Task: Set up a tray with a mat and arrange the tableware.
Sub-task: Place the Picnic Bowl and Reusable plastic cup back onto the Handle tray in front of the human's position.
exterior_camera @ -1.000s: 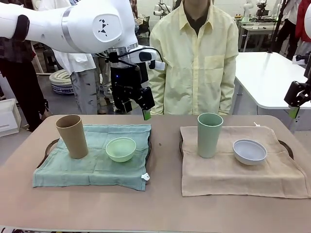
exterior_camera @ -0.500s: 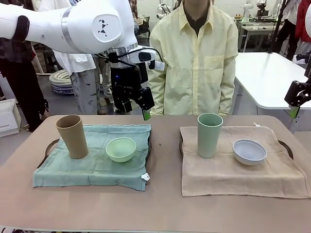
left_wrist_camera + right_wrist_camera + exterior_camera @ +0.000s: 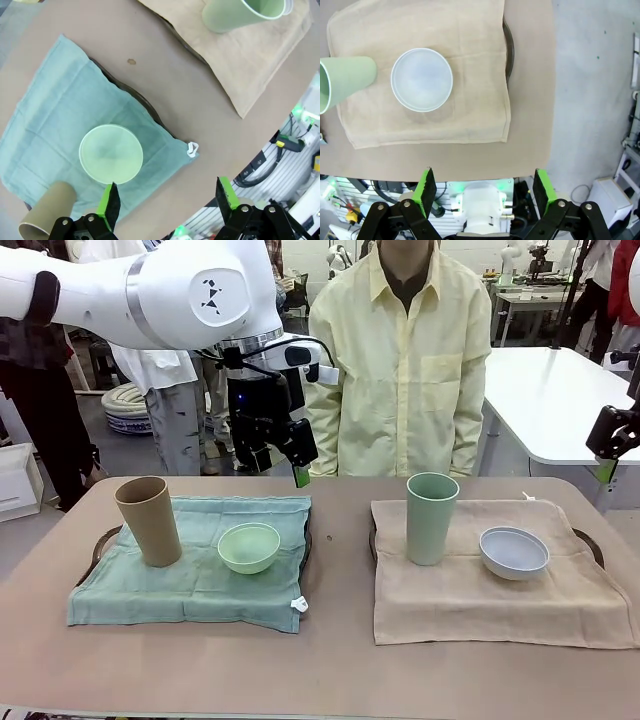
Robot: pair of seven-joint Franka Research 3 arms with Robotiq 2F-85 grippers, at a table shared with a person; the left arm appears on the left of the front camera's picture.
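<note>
On the left, a teal mat (image 3: 190, 575) covers a dark tray (image 3: 100, 544); a tan tumbler (image 3: 148, 520) and a mint green bowl (image 3: 249, 546) stand on it. To the right, a beige mat (image 3: 480, 595) lies over a second tray (image 3: 592, 544) and carries a pale green tumbler (image 3: 431, 517) and a whitish-blue bowl (image 3: 514, 552). My left gripper (image 3: 280, 466) hangs open above the near right corner of the teal mat, holding nothing. My right gripper (image 3: 484, 186) is open and empty, high over the near right corner of the beige mat.
A person in a pale yellow shirt (image 3: 400, 360) stands at the far side of the table, hands out of sight. A bare strip of tabletop (image 3: 340, 570) runs between the two trays. A white table (image 3: 555, 400) stands behind on the right.
</note>
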